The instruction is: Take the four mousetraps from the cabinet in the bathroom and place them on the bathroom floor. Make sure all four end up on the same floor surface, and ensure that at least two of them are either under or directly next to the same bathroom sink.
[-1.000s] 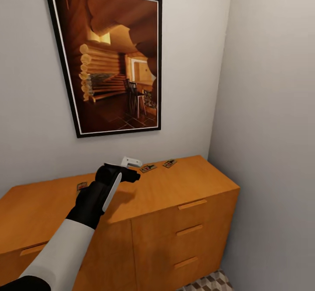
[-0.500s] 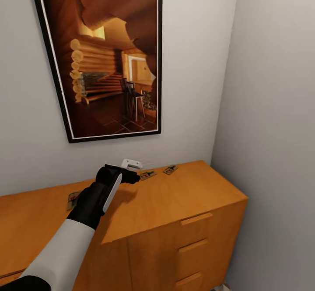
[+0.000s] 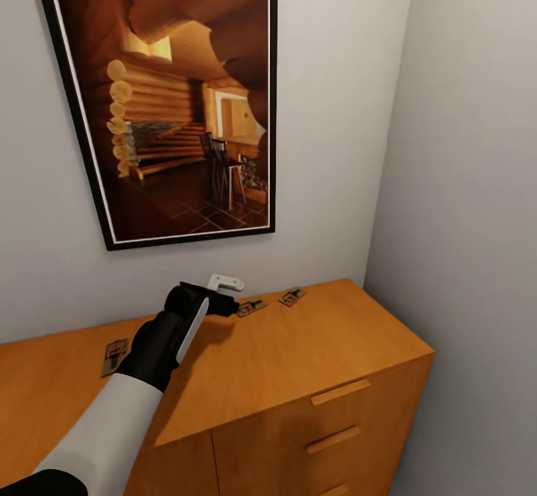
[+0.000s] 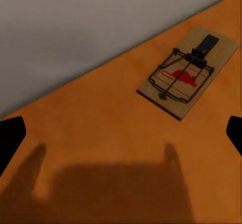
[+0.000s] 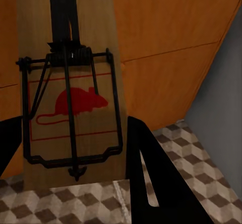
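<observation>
Item 1. Cabinet (image 3: 298, 347): low orange-brown unit in a corner beneath a framed picture (image 3: 179, 101) of a log interior. Its flat top serves as the worktop; slim drawer handles show on the front.

Item 2. Mousetraps on the worktop, three in the head view. One lies far left (image 3: 114, 356), well apart from the others. Two lie near the back wall: the nearer (image 3: 252, 306) sits just beside the left tool's tip, the farther (image 3: 291, 297) a little beyond it toward the corner. All lie flat, spring side up, which suits a pinch across the board edges.

Item 3. Left tool (image 3: 231, 296): reaches over the worktop toward the nearer rear trap. In the left wrist view its two dark fingertips (image 4: 10, 138) stand wide apart at the frame edges, with a trap (image 4: 189, 77) lying ahead of them, untouched. Judgement: this is the approach to a grasp, the spread set to straddle the board.

Item 4. Right tool (image 5: 75, 183): clamped on a fourth mousetrap (image 5: 70, 93), seen close in the right wrist view. The board hangs in front of the cabinet, above the cube-patterned bathroom floor (image 5: 196, 158). Judgement: held low in reserve while the other arm collects, so both go down together.

Item 5. Bathroom sink: whereabouts cannot be told from here.
</observation>
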You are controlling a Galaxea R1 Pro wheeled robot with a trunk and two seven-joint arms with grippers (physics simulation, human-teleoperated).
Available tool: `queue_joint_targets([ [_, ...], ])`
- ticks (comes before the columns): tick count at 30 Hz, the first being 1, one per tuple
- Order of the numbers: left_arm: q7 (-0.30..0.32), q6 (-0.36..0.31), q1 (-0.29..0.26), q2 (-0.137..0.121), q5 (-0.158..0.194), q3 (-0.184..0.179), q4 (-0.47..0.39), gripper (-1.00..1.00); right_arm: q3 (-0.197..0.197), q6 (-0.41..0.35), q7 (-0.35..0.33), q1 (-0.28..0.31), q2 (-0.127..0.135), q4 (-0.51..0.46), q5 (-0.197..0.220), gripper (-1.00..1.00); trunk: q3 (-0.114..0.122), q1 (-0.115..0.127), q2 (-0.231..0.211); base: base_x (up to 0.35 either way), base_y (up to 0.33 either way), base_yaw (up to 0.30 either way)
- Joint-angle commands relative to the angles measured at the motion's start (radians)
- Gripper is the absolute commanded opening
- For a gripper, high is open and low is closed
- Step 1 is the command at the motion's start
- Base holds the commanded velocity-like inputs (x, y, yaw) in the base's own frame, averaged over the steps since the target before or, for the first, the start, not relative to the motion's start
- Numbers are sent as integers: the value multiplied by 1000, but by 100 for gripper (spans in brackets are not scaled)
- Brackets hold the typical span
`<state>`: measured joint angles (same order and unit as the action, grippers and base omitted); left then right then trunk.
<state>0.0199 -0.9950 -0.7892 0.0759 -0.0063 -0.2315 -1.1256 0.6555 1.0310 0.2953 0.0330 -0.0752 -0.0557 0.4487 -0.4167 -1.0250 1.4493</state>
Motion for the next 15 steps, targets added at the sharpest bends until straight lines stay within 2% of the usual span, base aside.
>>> queue_joint_targets([
  [1, 10, -4, -1, 0, -1, 0, 1, 100, 9, 3, 0, 1, 0, 0, 8, -100, -1, 0, 1, 11, 0, 0],
  [4, 89, -2, -1, -3, -2, 1, 5, 100, 9, 3, 0, 1, 0, 0, 8, -100, -1, 0, 1, 5, 0, 0],
  [6, 176, 6, -1, -16, -4, 1, 3, 100, 9, 3, 1, 1, 0, 0, 8, -100, -1, 0, 1, 2, 0, 0],
  [10, 298, 12, -1, -45, -5, -13, 1, 100, 9, 3, 1, 1, 0, 0, 8, -100, -1, 0, 1, 0, 0, 0],
  [12, 343, 13, -1, -60, -6, -27, -1, 100, 9, 3, 1, 1, 0, 0, 8, -100, -1, 0, 1, 0, 0, 0],
  [15, 373, 15, -1, -77, -7, -38, -2, 100, 9, 3, 1, 1, 0, 0, 8, -100, -1, 0, 1, 0, 0, 0],
])
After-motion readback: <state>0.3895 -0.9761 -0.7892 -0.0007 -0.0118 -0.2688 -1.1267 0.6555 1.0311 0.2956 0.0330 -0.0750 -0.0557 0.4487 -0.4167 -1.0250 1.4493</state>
